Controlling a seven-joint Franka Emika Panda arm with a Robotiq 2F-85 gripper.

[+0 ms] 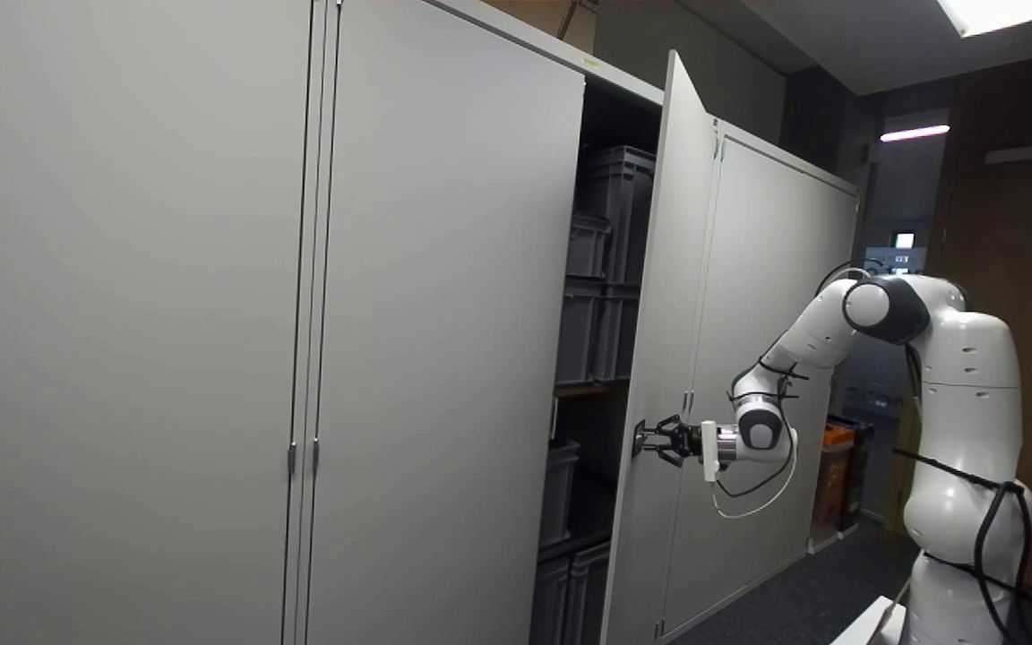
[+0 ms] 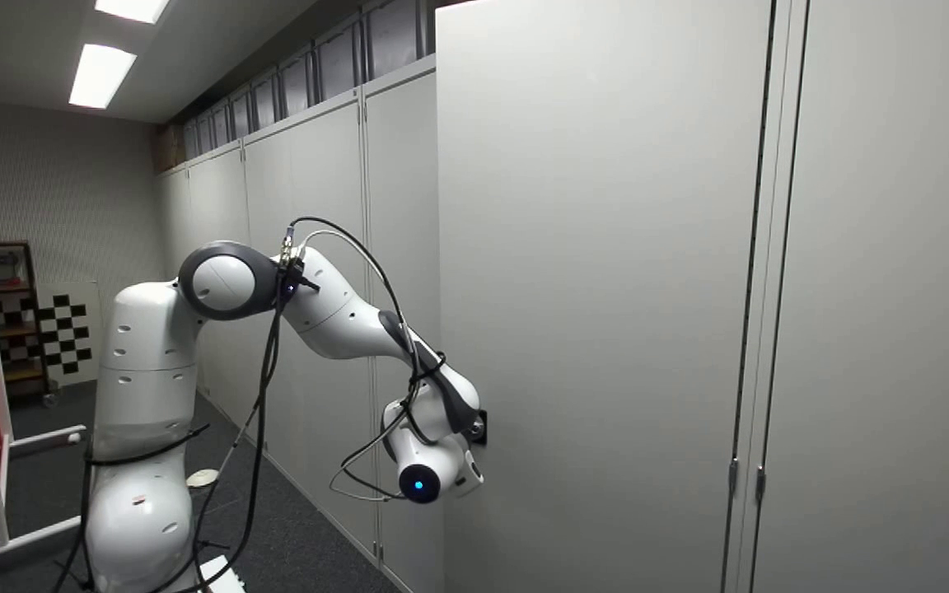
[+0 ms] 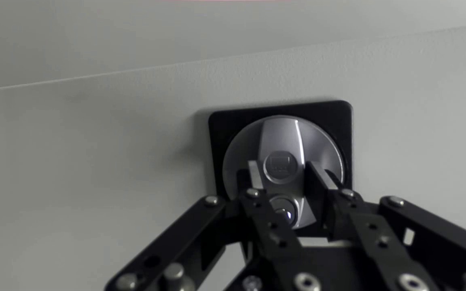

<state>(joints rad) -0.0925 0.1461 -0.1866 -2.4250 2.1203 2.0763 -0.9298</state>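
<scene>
Cupboard (image 1: 444, 269), grey: one door (image 1: 677, 269) standing ajar. Bins (image 1: 623, 215), grey: stacked inside, presumably to save room; stack's depth too dark to tell. Claw (image 3: 284, 174), black: clamped on the raised middle of the knob (image 3: 280, 139), likely for its straight sides. Knob, silver: near the door's free edge, probably where leverage is best.

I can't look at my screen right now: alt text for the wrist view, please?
A black two-fingered gripper is closed on a round, silver, metallic handle, jaws on either side of the raised middle. The handle sits on a black, squarish plate on a pale grey door.
</scene>
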